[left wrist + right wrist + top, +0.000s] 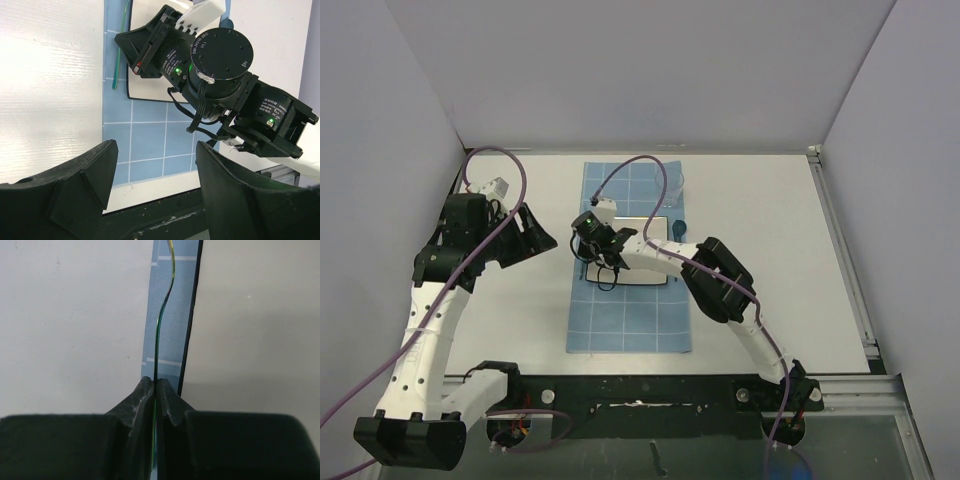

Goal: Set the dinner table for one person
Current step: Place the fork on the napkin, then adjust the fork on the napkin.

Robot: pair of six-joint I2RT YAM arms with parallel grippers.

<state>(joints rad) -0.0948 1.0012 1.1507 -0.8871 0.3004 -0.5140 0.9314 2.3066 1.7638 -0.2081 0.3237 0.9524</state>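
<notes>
Your right gripper point(155, 385) pinches thin green plastic utensil point(158, 340) across its flat faces: probably light, bendy, slippery. Your left gripper point(154, 165) half-open, empty.

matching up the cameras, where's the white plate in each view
top external: white plate centre of picture, partly hidden.
left wrist: plate top centre, dark-rimmed.
right wrist: plate fills the right side, beside the green utensil pinched by the right hand.
shared landmark: blue mat beneath it.
</notes>
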